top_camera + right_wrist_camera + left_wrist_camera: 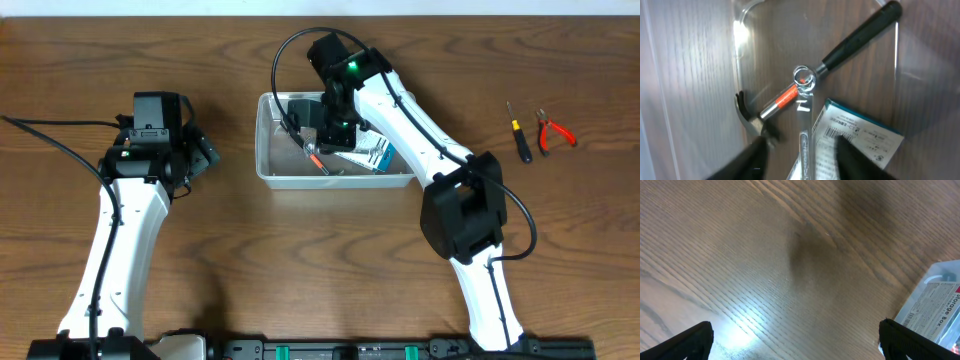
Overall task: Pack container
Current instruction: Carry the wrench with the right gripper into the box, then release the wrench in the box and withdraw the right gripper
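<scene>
wood table [300, 250]; one container [262, 140] holds one hammer [855, 35]; left pincer [795, 335], right pincer [802, 160] released

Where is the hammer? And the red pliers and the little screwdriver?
hammer [860, 35]: right wrist view, on its black grip.
red pliers [560, 131]: overhead view, on a red handle.
screwdriver [521, 146]: overhead view, on its black handle.

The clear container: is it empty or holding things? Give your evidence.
The container holds things: a hammer, a wrench and a blue-and-white box lie inside its walls.
</scene>
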`<act>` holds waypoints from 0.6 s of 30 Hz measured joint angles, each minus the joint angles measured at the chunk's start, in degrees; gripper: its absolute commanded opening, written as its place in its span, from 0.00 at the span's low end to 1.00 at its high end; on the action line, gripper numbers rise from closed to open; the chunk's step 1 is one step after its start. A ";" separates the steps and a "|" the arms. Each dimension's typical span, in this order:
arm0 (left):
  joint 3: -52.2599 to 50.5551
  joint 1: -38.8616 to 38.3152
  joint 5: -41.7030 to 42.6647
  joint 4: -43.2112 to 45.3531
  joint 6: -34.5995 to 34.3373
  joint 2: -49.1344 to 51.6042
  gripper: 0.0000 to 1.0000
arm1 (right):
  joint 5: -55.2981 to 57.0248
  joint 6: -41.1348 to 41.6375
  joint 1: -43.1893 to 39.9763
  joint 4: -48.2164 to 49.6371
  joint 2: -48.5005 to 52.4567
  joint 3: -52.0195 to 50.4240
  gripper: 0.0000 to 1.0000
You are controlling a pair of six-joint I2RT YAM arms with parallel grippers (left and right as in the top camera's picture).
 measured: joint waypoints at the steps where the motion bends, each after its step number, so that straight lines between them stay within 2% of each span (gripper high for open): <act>1: 0.00 0.00 0.00 0.02 0.00 0.00 0.98 | 0.02 0.46 0.00 0.00 0.00 0.00 0.57; 6: 0.00 0.00 0.00 0.00 0.00 0.00 0.98 | 0.02 5.97 -0.02 -0.02 0.00 0.00 0.56; 12: 0.00 0.00 0.02 0.02 0.00 0.00 0.98 | 3.17 17.51 -1.14 -2.49 -2.29 0.20 0.61; 18: 0.00 0.00 0.00 0.04 0.00 0.00 0.98 | 9.20 29.49 -8.55 -6.97 -16.04 2.14 0.63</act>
